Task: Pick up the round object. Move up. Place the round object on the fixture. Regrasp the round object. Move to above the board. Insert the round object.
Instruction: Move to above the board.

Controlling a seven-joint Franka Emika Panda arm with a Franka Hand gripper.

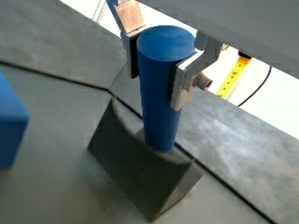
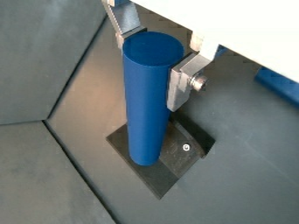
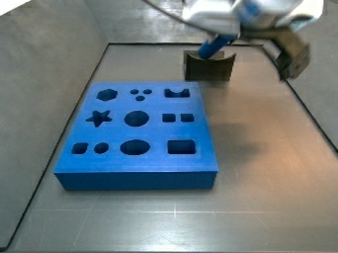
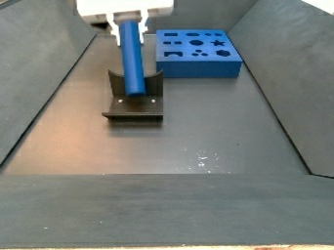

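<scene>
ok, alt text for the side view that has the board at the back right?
A blue round object leans at a slant over the dark fixture, its top gripped by the pincer coming down from above. The blue board, with its shaped holes, lies behind and to the right on the grey floor.

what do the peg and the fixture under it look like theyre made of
The round object, between the gripper fingers, looks like matte blue plastic: even colour, soft sheen, no grain. The fixture beneath it looks like dull dark grey metal or plastic; its flat, non-reflective faces leave that open.
</scene>
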